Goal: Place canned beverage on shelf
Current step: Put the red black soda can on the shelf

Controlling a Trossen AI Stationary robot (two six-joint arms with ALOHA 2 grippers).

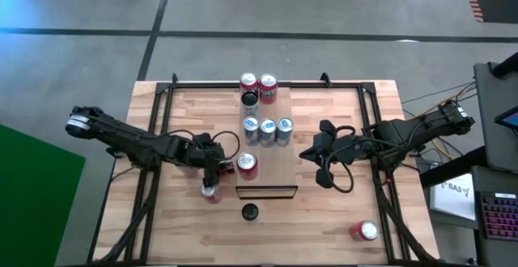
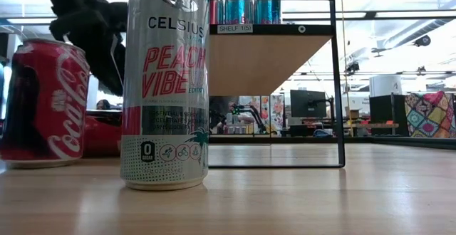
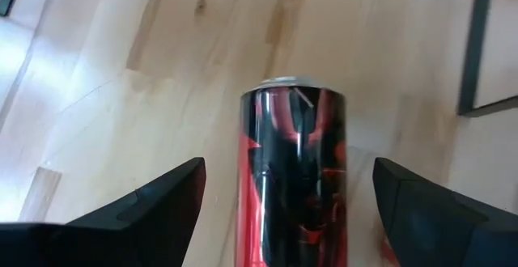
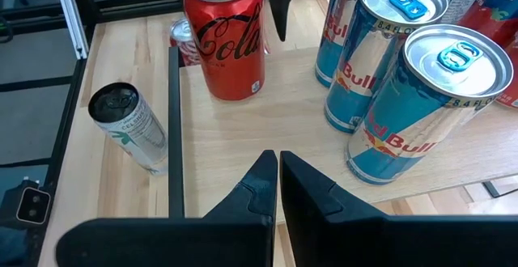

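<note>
A: Start with the largest structure. Where does the shelf [image 1: 273,158] stand?

B: It runs down the middle of the planked tabletop [image 1: 340,210], raised on a dark frame, so stock sits above the loose cans. It already carries three blue-and-silver cans [image 1: 268,129] in a cluster, a Coca-Cola can [image 1: 247,164] near its dark-edged end, and more cans at the far end [image 1: 258,84].

A: And the arms?

B: The left gripper [image 3: 283,194] is low over the tabletop, just beside the shelf's left edge. Its fingers [image 3: 166,194] stand apart, straddling a dark red can [image 3: 293,178] lying on its side without touching it; this reads as the approach before a grasp. The right gripper [image 4: 278,174] hovers over the shelf's right side, fingertips together and holding nothing, apparently waiting clear of the work.

A: What remains unshelved?

B: A tall Celsius can [image 2: 165,85] stands on the tabletop in front of the shelf's dark end, and a red can [image 1: 364,231] lies well apart near the right corner.
</note>
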